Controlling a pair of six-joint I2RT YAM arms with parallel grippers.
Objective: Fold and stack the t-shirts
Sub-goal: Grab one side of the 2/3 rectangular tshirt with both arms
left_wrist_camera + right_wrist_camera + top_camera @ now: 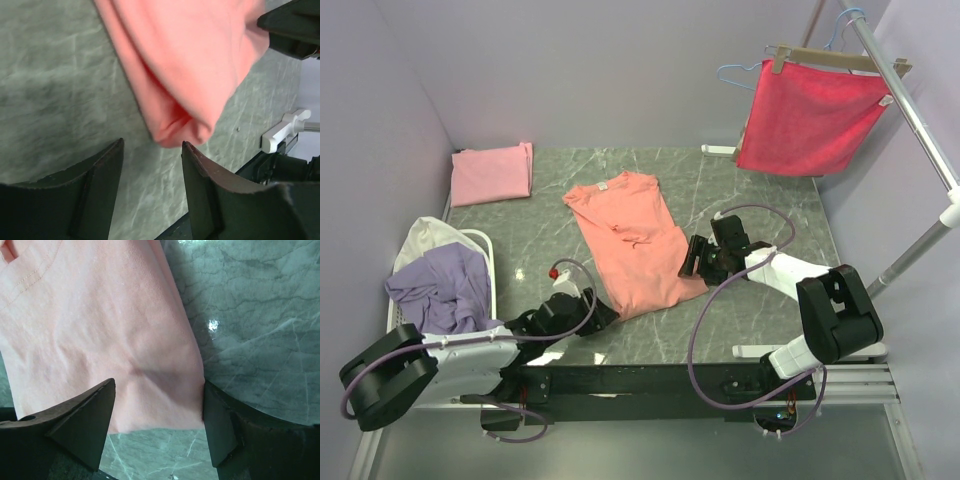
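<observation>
The salmon-orange t-shirt [630,240] lies folded lengthwise on the marble table [760,215], collar at the back. My left gripper [603,312] is open at the shirt's near left corner [180,132], fingers just short of the hem. My right gripper [692,262] is open over the shirt's near right corner [150,390], one finger on the cloth, the other at its edge. A folded light pink t-shirt [493,172] lies at the back left. Lavender [445,285] and cream [428,238] t-shirts sit heaped in a white basket [488,262] at the left.
A bright crimson cloth [810,120] hangs from a hanger on a metal rack [920,130] at the back right. White brackets sit at the table's back right [718,150] and near right [750,350] edges. Purple walls enclose the table.
</observation>
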